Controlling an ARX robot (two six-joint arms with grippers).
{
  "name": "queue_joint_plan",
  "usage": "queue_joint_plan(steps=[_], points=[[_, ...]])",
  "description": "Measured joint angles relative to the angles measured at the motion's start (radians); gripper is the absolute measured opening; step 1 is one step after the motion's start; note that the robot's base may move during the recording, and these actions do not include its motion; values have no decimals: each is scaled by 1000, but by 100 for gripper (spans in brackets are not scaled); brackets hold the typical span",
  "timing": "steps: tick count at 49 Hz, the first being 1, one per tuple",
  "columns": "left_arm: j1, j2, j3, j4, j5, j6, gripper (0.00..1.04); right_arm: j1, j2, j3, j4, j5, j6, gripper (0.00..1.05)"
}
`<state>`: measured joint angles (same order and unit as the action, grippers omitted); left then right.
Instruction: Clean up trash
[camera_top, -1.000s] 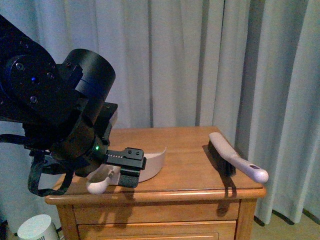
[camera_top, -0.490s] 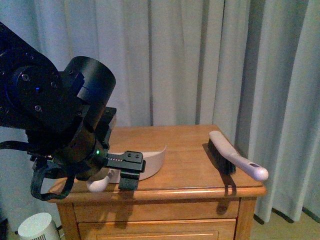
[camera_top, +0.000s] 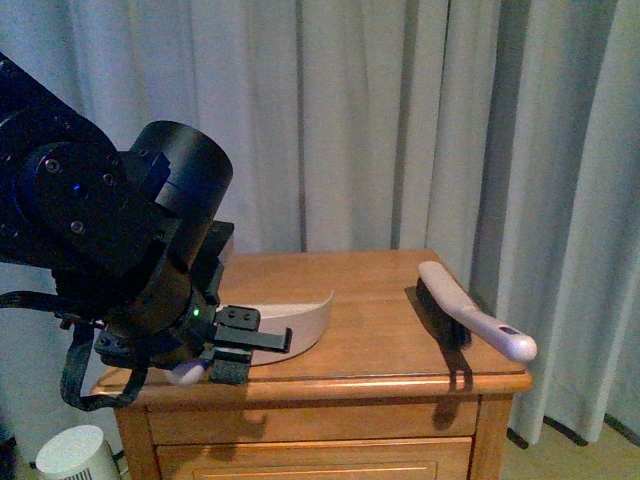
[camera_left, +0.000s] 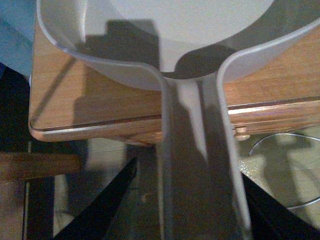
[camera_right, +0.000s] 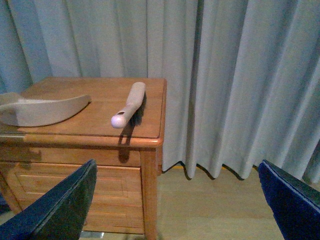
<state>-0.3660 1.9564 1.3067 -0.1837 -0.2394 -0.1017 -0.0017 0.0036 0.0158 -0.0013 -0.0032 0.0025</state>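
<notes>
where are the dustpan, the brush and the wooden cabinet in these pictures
dustpan (camera_top: 305, 328), front view, on its curved outer wall
brush (camera_top: 480, 322), front view, on its white handle
wooden cabinet (camera_top: 370, 300), front view, on the bare top between the two

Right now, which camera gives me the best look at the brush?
The front view: the brush lies whole and side-on near the right edge of the cabinet, bristles and handle both clear. The right wrist view shows it smaller, handle end foremost. The left wrist view misses it.
</notes>
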Motion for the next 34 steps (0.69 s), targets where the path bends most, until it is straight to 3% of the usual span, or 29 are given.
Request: queue_joint_plan(steps=[5, 8, 34], points=[[-1, 2, 0, 0, 1, 0, 33, 0, 0, 0, 0, 0, 0, 97], [-1, 3, 0, 0, 3, 0, 29, 0, 0, 0, 0, 0, 0, 97], [27, -30, -3, 23, 22, 18, 28, 0, 0, 0, 0, 0, 0, 97]])
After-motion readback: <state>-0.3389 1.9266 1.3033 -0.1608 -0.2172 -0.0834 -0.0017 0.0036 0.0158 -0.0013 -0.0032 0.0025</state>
